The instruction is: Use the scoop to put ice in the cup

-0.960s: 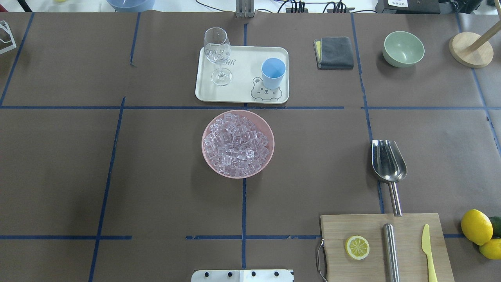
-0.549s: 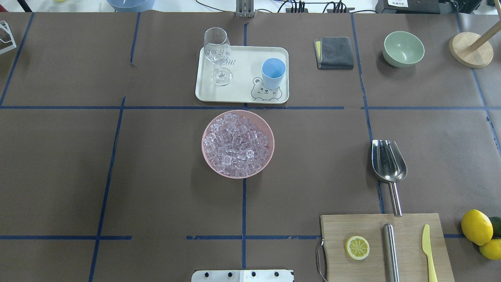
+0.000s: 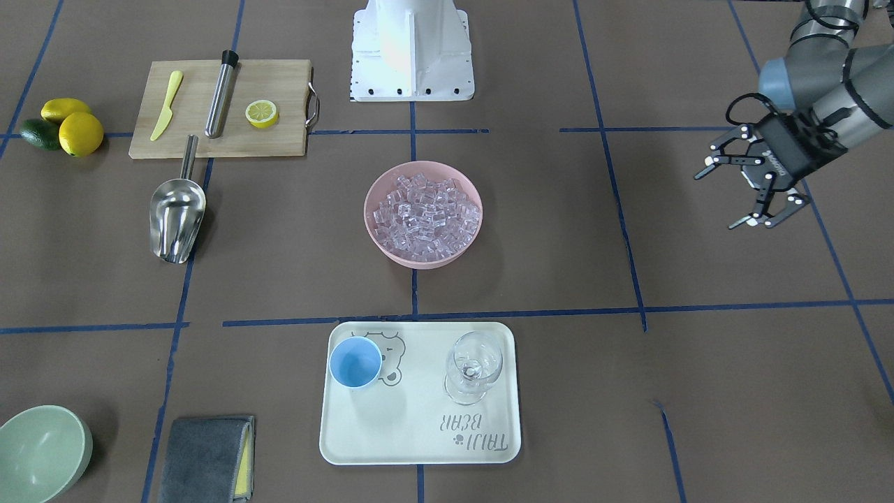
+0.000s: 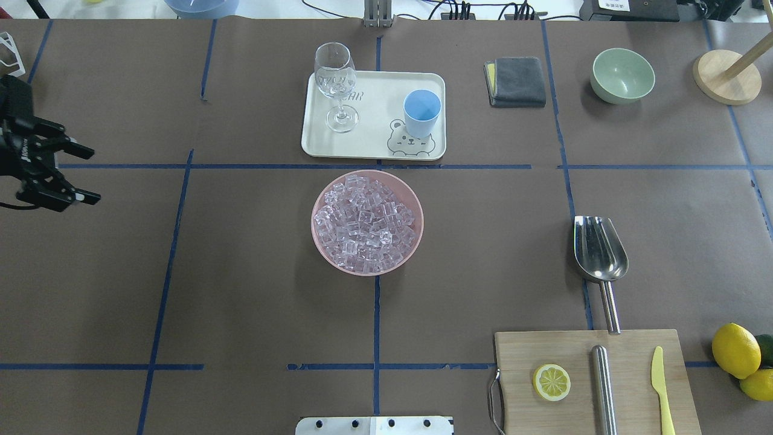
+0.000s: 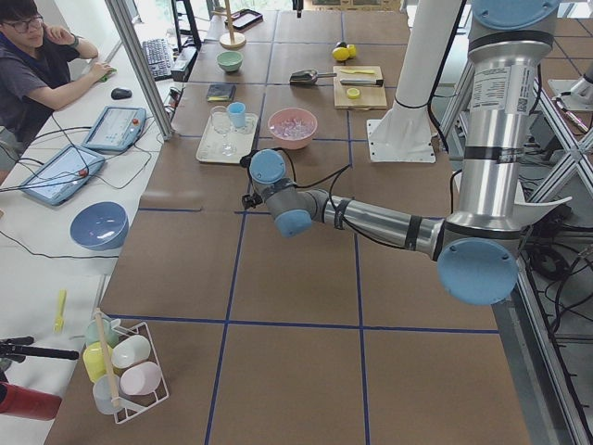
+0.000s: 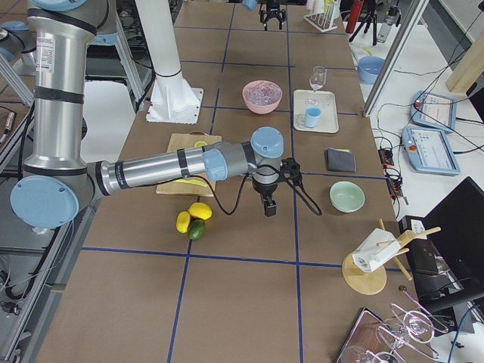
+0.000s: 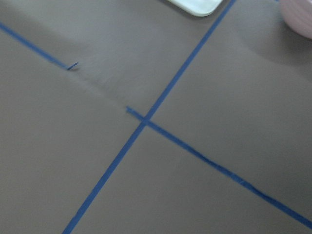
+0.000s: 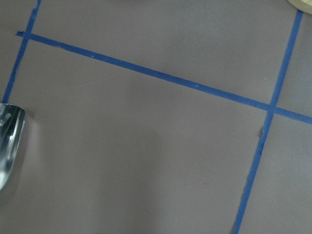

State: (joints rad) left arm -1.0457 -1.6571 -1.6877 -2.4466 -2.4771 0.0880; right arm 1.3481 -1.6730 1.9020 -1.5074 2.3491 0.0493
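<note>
Just a brown paper-covered table [image 4: 241,290] with blue tape grid. On it: cream plastic tray [image 4: 374,124], pink round bowl [image 4: 314,226], shiny steel scoop [image 4: 599,248], wooden cutting board [image 4: 634,362], folded grey cloth [image 4: 519,81], pale green bowl [image 4: 622,74], two yellow lemons [image 4: 735,349].

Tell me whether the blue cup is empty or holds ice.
Empty. The cup shows a bare blue inside; the ice lies in the pink bowl.

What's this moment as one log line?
left gripper open | right gripper open | scoop on table | ice in bowl | cup empty on tray
</note>
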